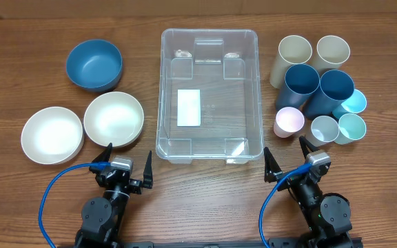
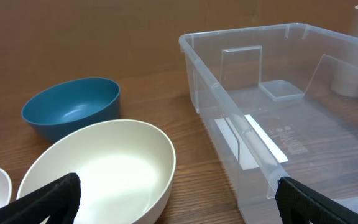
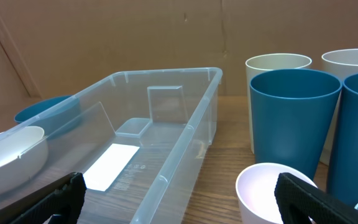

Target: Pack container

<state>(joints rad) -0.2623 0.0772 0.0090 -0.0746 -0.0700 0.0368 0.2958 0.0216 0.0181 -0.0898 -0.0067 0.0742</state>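
The clear container (image 1: 209, 41) stands empty at the table's middle, a white label (image 1: 188, 107) on its base. It shows in the left wrist view (image 2: 253, 134) and the right wrist view (image 3: 185, 134). My left gripper (image 1: 127, 167) is open and empty near the front edge, below the cream bowl (image 1: 114, 119). My right gripper (image 1: 286, 157) is open and empty, near the container's front right corner and the small pink cup (image 1: 289, 122). In the left wrist view the jaws (image 2: 176, 202) flank the cream bowl (image 2: 98, 168) and the container's corner.
A blue bowl (image 1: 94, 65) sits far left, a white bowl (image 1: 52, 135) front left. On the right stand two cream cups (image 1: 294, 58), two tall blue cups (image 1: 302, 86) and several small pale cups (image 1: 324, 129).
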